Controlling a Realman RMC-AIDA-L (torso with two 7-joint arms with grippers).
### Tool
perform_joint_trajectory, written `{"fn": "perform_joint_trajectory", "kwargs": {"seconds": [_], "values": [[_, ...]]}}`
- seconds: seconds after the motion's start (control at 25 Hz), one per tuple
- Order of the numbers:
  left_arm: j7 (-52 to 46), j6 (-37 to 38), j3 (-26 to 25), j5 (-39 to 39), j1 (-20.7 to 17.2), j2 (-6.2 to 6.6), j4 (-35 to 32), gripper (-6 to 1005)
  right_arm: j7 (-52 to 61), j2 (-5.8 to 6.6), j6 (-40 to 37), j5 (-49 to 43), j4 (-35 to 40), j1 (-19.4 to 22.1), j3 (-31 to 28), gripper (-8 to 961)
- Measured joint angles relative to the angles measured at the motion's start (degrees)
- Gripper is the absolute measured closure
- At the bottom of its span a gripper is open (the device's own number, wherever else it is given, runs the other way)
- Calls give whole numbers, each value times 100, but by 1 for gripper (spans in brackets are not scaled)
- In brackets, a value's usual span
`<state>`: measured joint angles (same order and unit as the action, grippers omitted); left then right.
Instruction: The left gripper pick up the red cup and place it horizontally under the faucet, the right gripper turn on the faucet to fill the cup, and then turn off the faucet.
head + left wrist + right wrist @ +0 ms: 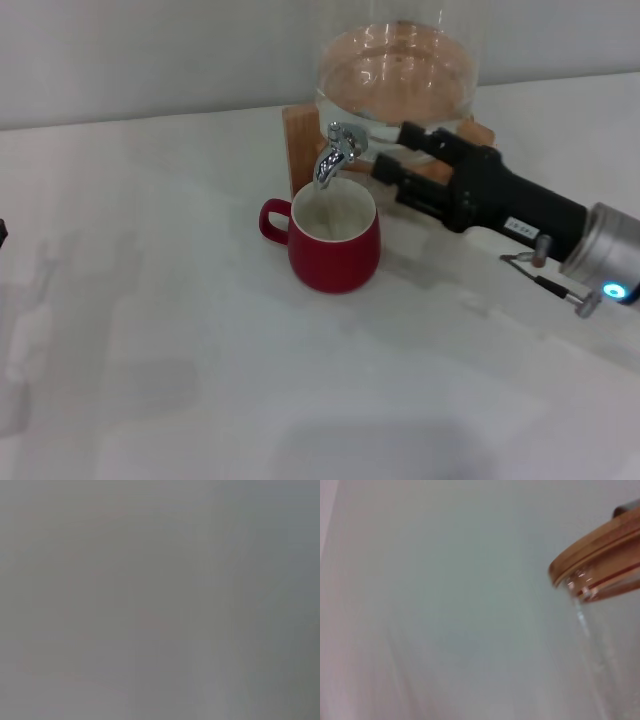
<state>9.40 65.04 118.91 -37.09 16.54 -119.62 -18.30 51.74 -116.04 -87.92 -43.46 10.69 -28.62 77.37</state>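
Now I see the red cup (333, 240) upright beneath the faucet (338, 150) to catch water, my right gripper (390, 150), jaws spread, beside the faucet.

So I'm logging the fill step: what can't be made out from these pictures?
- Water level in the red cup: head view, clear water barely shows against the pale inside.
- The right gripper beside the faucet: contact with the lever unclear.
- Left gripper: out of sight; left wrist view plain grey.
- Glass jar: right wrist view, cut off by the edge.
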Motion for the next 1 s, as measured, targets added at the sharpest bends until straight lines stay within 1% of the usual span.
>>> {"fn": "perform_joint_trajectory", "kwargs": {"seconds": [0.24,0.36,0.48,0.72,0.92,1.0], "values": [[0,0,-14,-34,56,0,138,119,-20,7,-259,72,135,295,32,231],[0,0,-14,-40,67,-4,160,119,-5,-4,-433,42,96,358,73,231],[0,0,-7,-42,68,-7,161,119,26,-11,-554,38,74,378,251,231],[-9,0,-1,-45,118,-9,161,119,222,-15,-573,63,108,257,677,231],[-30,0,0,-42,130,-12,161,119,364,-15,-482,79,122,17,891,231],[-32,0,1,-38,130,-16,161,119,391,-15,-458,84,125,-16,919,231]]}}
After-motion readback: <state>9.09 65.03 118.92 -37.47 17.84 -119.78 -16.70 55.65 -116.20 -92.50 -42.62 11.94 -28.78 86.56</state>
